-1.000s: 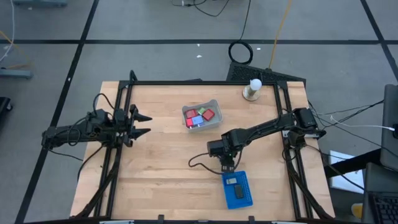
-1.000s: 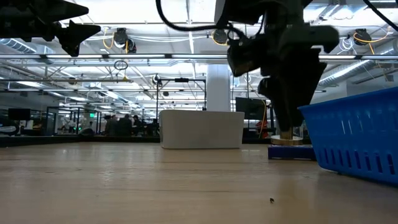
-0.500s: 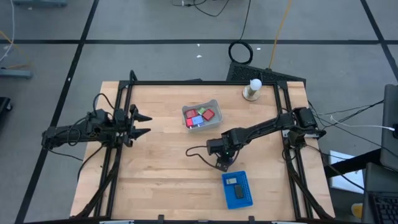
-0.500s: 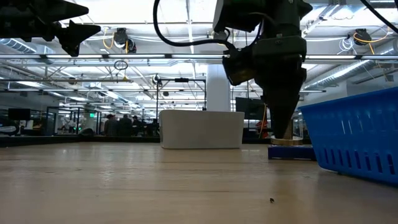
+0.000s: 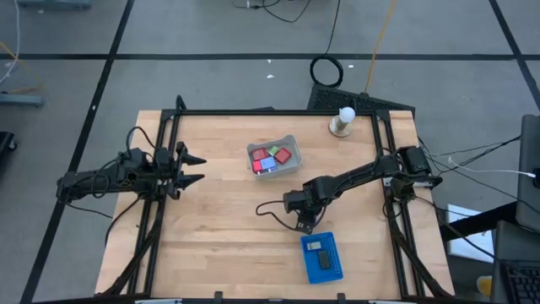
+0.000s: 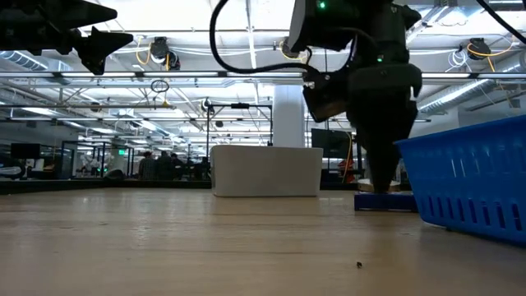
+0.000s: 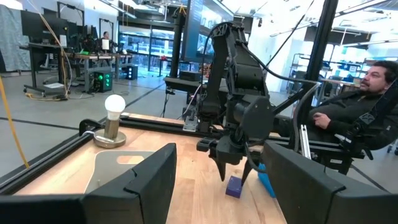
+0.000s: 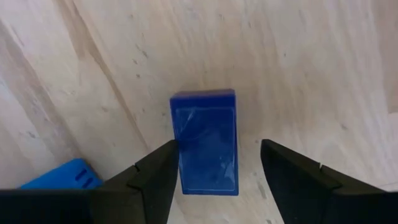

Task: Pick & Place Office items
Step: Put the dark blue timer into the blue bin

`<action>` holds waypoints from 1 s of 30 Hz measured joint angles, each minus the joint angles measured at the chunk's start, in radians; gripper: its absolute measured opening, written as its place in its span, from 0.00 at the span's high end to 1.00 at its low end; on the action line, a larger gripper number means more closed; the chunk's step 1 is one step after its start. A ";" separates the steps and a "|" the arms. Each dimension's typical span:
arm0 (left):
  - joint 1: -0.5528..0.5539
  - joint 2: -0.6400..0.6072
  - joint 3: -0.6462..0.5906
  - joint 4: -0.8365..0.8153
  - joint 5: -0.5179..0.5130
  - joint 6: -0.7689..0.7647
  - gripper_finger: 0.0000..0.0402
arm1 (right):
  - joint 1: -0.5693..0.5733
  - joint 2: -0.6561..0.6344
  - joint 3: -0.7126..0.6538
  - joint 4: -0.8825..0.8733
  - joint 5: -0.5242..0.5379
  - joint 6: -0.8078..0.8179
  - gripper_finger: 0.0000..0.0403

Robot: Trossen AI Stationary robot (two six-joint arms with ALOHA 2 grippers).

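Right gripper [image 8: 214, 180] poised directly above a small dark-blue rectangular block [image 8: 205, 140] lying flat on the wooden tabletop [image 5: 219, 228], toward its right front quarter. The fingers are spread, one on either side of the block, apparently aligned for closing on it. Just beside it lies the flat bright-blue rectangular tray [image 5: 323, 257]; the pale translucent rectangular bin [image 5: 272, 157] of coloured pieces sits nearer the back edge. Left gripper [image 5: 192, 169] waits at the left edge, fingers parted and empty.
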 joint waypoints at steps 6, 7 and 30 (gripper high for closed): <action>0.000 0.000 0.000 0.000 0.000 0.000 0.39 | 0.009 -0.002 -0.039 0.029 -0.003 0.000 0.46; 0.000 0.000 0.000 0.000 0.000 0.000 0.39 | 0.012 -0.001 -0.043 0.034 -0.001 0.002 0.46; 0.000 0.000 0.000 0.000 0.000 0.000 0.39 | 0.039 0.001 -0.053 0.058 -0.002 0.026 0.77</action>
